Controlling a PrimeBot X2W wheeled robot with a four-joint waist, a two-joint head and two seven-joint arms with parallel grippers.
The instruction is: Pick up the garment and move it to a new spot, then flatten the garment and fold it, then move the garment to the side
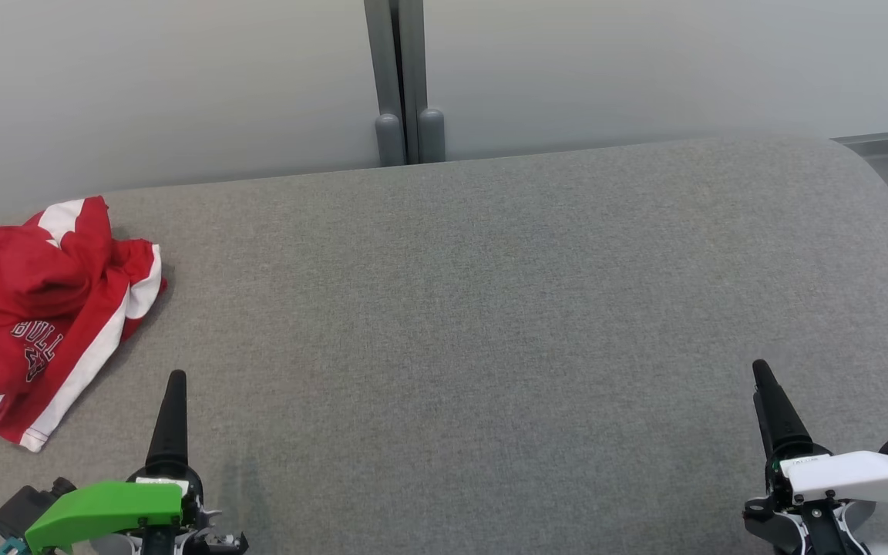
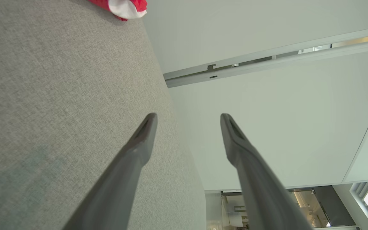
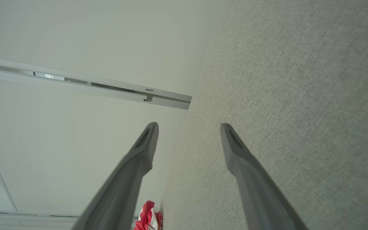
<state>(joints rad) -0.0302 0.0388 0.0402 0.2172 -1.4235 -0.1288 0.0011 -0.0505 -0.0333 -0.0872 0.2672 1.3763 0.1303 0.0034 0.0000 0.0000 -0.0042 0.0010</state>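
Head view: a crumpled red-and-white garment (image 1: 35, 308) lies at the far left edge of the grey worktop (image 1: 490, 308), near the left tool (image 1: 174, 384) but apart from it. Left tool stands spread wide, holding nothing. Right tool (image 1: 761, 371), well apart at the right, is likewise wide and empty.

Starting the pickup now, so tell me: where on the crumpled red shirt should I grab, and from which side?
I'd grip the shirt at its raised red bunch of folds, which stands up off the grey table. Come from above with the left gripper, its jaws open: the shirt lies at the table's left end, nearest that arm.
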